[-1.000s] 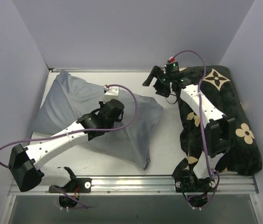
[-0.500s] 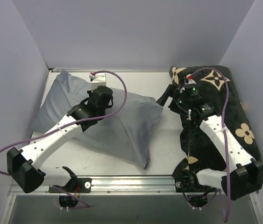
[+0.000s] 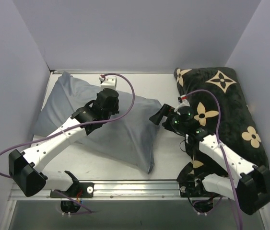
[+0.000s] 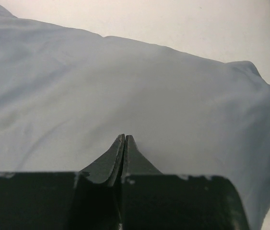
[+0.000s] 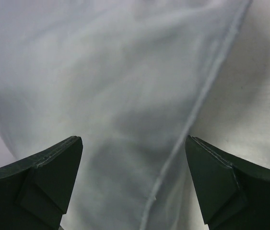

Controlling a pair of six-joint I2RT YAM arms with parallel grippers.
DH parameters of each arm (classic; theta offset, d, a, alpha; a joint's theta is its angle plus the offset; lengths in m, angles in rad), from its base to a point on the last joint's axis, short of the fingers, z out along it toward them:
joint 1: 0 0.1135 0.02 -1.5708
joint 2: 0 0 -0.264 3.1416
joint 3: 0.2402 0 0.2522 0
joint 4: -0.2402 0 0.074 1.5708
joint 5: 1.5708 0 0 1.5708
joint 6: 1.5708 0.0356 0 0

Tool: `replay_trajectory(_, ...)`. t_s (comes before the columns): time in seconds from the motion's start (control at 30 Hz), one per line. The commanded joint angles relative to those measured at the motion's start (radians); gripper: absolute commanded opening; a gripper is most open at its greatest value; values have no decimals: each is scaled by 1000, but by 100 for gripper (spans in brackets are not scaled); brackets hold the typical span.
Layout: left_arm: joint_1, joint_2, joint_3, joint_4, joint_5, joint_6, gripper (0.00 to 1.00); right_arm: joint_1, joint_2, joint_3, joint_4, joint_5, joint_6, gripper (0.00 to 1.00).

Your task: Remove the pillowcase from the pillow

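Pale lilac walls close in a white table (image 3: 173,88) on three sides. The pillowcase (image 3: 135,134), grey-blue and wrinkled, lies under and around the left gripper (image 4: 124,138). It lies flat and slack, with no pillow filling it, so I can see only cloth.

That left gripper hangs just above the middle of the cover with its two fingers pressed flat together. I can't make out any fabric pinched between them. Its arm stretches in a long slant from an elbow at the near left corner, with the white forearm lying over the near half of the pillowcase.

The right gripper (image 5: 134,140) is spread wide and holds nothing. Directly beneath the gap between its fingers runs the stitched side edge of the pillowcase (image 5: 101,96), with bare table just past that seam. From above, this gripper (image 3: 158,116) sits at the cover's right-hand corner. Behind its wrist lies a black cushion (image 3: 230,110) with tan flower motifs. The right arm is folded low across the cushion's near part, with its elbow at the near right corner.
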Motion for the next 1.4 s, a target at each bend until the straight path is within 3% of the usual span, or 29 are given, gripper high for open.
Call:
replay_trajectory(0.0, -16, -44, -1, 21, 78, -19, 1, 2, 65, -9, 211, -18, 55, 89)
replay_trajectory(0.13, -73, -90, -24, 22, 116, -27, 8, 5, 83, -18, 243, -21, 73, 77)
replay_trajectory(0.17, -87, -94, -29, 22, 118, -27, 10, 7, 82, -15, 240, -23, 75, 72)
replay_trajectory(0.2, -105, -99, -32, 24, 118, -27, 13, 13, 82, -9, 234, -26, 72, 57)
replay_trajectory(0.3, -190, -105, -41, 39, 110, -21, 38, 28, 63, 29, 186, -14, 60, 37)
replay_trajectory(0.33, -210, -102, -43, 39, 103, -18, 50, 34, 60, 63, 154, -3, 50, 36)
replay_trajectory(0.37, -251, -99, -43, 37, 84, -15, 55, 39, 45, 81, 84, 34, 38, 35)
replay_trajectory(0.43, -279, -87, -43, 37, 67, -15, 63, 42, 25, 94, 44, 63, 12, 45)
replay_trajectory(0.47, -286, -82, -44, 37, 55, -16, 64, 41, 1, 74, 34, 78, 9, 57)
replay_trajectory(0.5, -293, -79, -46, 39, 54, -21, 65, 36, -9, 60, 34, 89, 12, 75)
replay_trajectory(0.53, -294, -78, -47, 39, 52, -24, 65, 22, -18, 42, 39, 82, 13, 79)
replay_trajectory(0.7, -294, -78, -49, 51, 52, -28, 66, -22, -30, -131, 261, -33, 69, 84)
replay_trajectory(0.9, -303, -70, -47, 50, 69, -27, 67, -48, 63, -230, 577, -145, 131, 95)
replay_trajectory(1.0, -314, -70, -53, 50, 67, -31, 67, -42, 85, -228, 634, -147, 158, 94)
replay_trajectory(1.17, -354, -59, -58, 50, 55, -32, 72, 4, 2, -164, 485, -58, 135, 76)
replay_trajectory(1.23, -369, -45, -56, 50, 44, -32, 75, 22, -32, -135, 404, -21, 118, 55)
replay_trajectory(1.27, -375, -39, -53, 53, 43, -30, 80, 25, -53, -118, 375, -18, 110, 39)
replay_trajectory(1.37, -406, -18, -52, 73, 35, -19, 86, 27, -52, -66, 328, -32, 102, 9)
